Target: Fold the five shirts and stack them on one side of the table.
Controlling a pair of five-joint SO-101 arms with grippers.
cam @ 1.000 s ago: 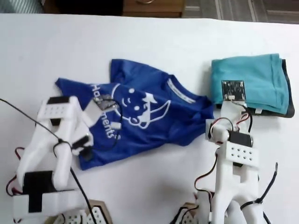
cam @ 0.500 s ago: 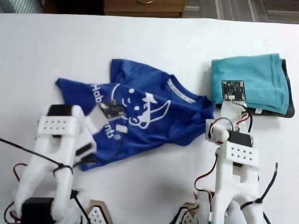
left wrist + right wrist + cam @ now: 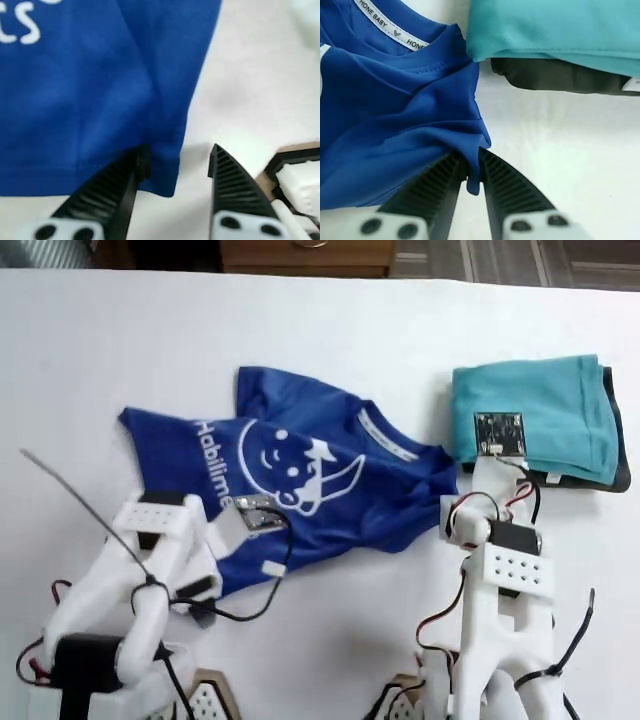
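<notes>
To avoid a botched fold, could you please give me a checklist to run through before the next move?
1. Right gripper shut on the blue shirt: ok.
2. Left gripper gripping the hem: not ok; it is open around the hem corner.
3. Blue shirt lying flat: not ok; it is bunched near the right gripper.
4. Teal shirt folded atop the dark shirt: ok.

A blue shirt [image 3: 370, 505] lies rumpled mid-table; teal shirt [image 3: 535, 415] folded just beside.
</notes>
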